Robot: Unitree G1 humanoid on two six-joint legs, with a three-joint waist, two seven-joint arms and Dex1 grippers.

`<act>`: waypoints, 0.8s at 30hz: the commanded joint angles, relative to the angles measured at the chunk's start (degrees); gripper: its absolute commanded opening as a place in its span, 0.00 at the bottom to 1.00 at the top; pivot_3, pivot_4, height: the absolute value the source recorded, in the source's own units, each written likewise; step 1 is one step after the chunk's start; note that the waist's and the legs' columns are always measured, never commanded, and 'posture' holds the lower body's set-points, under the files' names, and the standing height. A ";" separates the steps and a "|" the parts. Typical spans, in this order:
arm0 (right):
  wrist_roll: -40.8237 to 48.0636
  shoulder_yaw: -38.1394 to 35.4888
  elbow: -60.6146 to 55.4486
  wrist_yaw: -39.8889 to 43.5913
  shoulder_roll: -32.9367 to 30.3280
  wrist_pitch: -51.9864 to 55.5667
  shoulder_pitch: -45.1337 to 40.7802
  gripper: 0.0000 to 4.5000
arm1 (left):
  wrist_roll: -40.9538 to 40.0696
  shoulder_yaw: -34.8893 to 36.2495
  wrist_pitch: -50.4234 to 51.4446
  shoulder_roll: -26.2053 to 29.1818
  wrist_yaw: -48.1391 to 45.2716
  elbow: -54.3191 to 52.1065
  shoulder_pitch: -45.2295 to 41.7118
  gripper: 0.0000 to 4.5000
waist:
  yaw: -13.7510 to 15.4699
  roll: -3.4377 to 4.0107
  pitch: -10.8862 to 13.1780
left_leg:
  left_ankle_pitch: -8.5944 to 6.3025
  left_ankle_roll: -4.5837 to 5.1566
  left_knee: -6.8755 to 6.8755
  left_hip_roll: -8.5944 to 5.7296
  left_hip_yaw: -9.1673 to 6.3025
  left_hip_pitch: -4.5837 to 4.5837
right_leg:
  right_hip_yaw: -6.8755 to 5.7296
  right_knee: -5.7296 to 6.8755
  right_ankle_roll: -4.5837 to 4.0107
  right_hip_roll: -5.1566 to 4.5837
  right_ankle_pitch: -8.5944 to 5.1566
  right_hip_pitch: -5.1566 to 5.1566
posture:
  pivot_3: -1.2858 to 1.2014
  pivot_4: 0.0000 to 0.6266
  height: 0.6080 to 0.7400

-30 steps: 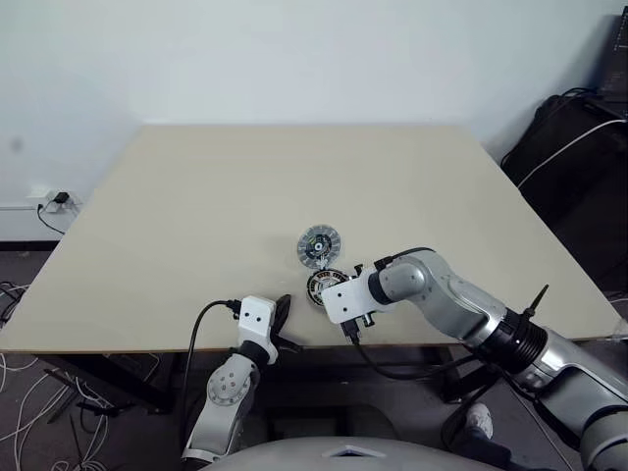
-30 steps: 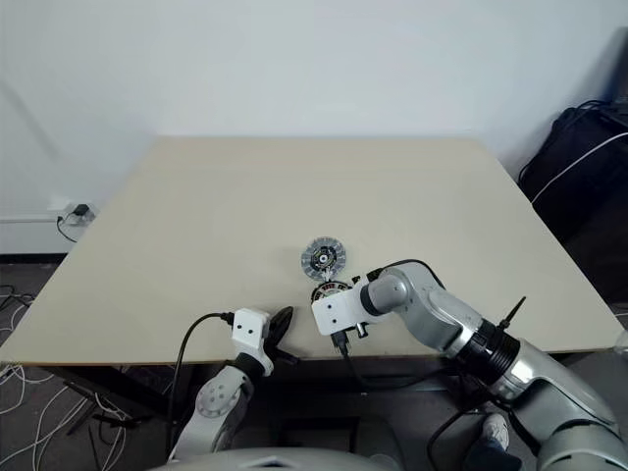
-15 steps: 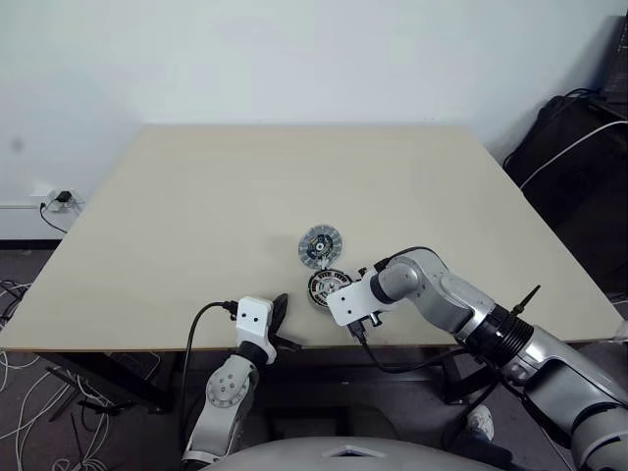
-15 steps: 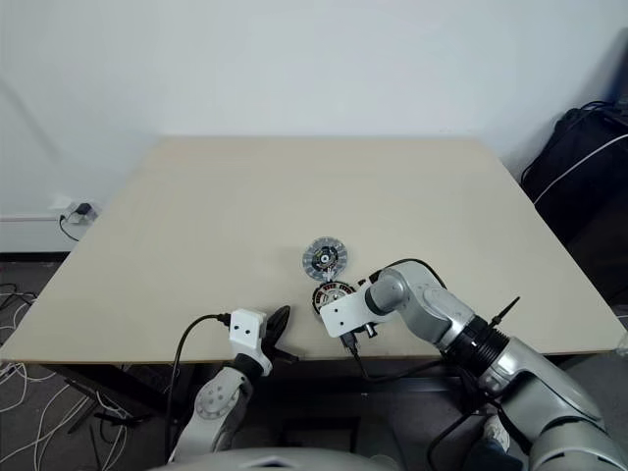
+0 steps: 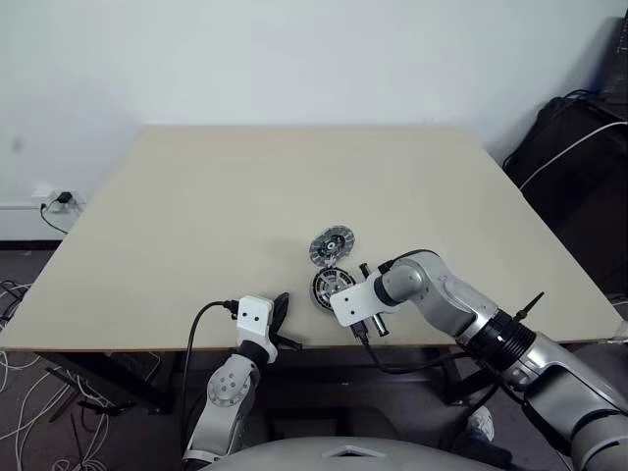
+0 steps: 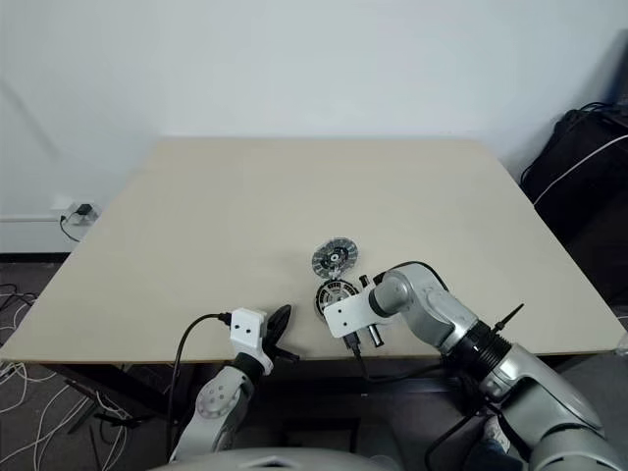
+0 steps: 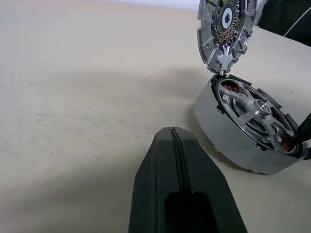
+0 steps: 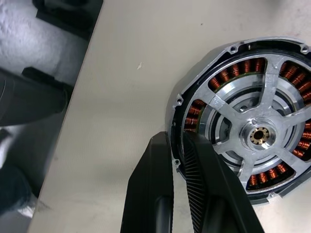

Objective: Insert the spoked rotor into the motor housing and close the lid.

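Observation:
The motor housing (image 5: 327, 285) sits near the table's front edge, and the spoked rotor (image 8: 256, 135) lies inside it, copper windings showing between the silver spokes. My right gripper (image 8: 177, 141) is shut on the housing's near rim (image 8: 193, 83), one finger inside and one outside. Just behind the housing, the lid (image 5: 332, 244) stands tipped up on edge. In the left wrist view the lid (image 7: 226, 26) rests against the housing's far rim. My left gripper (image 7: 172, 130) is shut and holds nothing, hovering at the table edge to the left of the housing (image 7: 218, 131).
The beige table (image 5: 196, 216) stretches wide and bare to the left and behind the parts. A black bag (image 5: 579, 147) with a white cable stands off the right side. Cables and a wall socket (image 5: 54, 199) are on the left.
My right gripper has closed on the housing's rim. The lid, which lay flat behind the housing, has tipped up on edge and shifted slightly right. The left arm stayed still.

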 commanded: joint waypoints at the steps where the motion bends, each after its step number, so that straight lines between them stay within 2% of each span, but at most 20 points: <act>1: 1.90 -5.49 -2.50 -3.58 2.83 6.19 2.45 0.02 | -0.34 -0.35 -0.94 -0.53 -0.42 -0.65 -0.95 0.00 | -0.10 -0.06 -0.04 | 0.00 0.00 0.00 0.01 0.02 0.03 | 0.01 0.02 0.00 0.00 0.00 0.01 | 0.52 0.00 1.00; 4: 3.41 -8.30 -5.81 -4.14 5.11 13.02 5.16 0.02 | -0.39 -0.37 -0.92 -0.55 -0.49 -0.62 -0.91 0.00 | -0.13 -0.09 -0.05 | 0.01 -0.02 0.00 0.06 0.07 0.13 | 0.03 0.04 0.03 0.02 -0.02 0.07 | 0.52 0.00 1.00; 13: 8.48 -15.70 -23.78 -8.40 13.40 46.28 12.00 0.02 | -0.44 -0.80 -0.90 -0.67 -0.96 -0.38 -0.76 0.00 | 0.03 -0.06 -0.05 | 0.03 -0.04 0.00 0.05 0.00 -0.15 | 0.01 0.06 -0.17 0.02 0.10 -0.22 | 0.52 0.00 1.00; 17: 11.51 -16.52 -28.63 -11.71 16.75 59.17 11.57 0.02 | -0.40 -1.06 -0.76 -0.52 -1.60 -0.19 -0.97 0.00 | 0.05 -0.07 -0.05 | 0.03 -0.04 0.00 0.04 -0.04 -0.26 | -0.02 0.03 -0.18 0.02 0.10 -0.30 | 0.52 0.00 1.00; 21: 15.63 -20.36 -30.28 -16.77 24.19 74.07 8.72 0.02 | -0.39 -0.94 -0.73 -0.57 -1.50 -0.09 -0.96 0.00 | 0.00 -0.06 -0.05 | 0.03 -0.04 0.02 0.04 -0.07 -0.26 | -0.05 0.04 -0.18 0.01 0.10 -0.29 | 0.52 0.00 1.00; 24: 18.58 -22.74 -30.37 -20.15 27.37 80.31 6.22 0.02 | -0.43 -0.86 -0.72 -0.50 -1.44 -0.24 -0.65 0.00 | -0.07 -0.04 -0.04 | 0.03 -0.04 0.02 0.05 -0.09 -0.26 | -0.07 0.06 -0.18 0.01 0.10 -0.30 | 0.52 0.00 1.00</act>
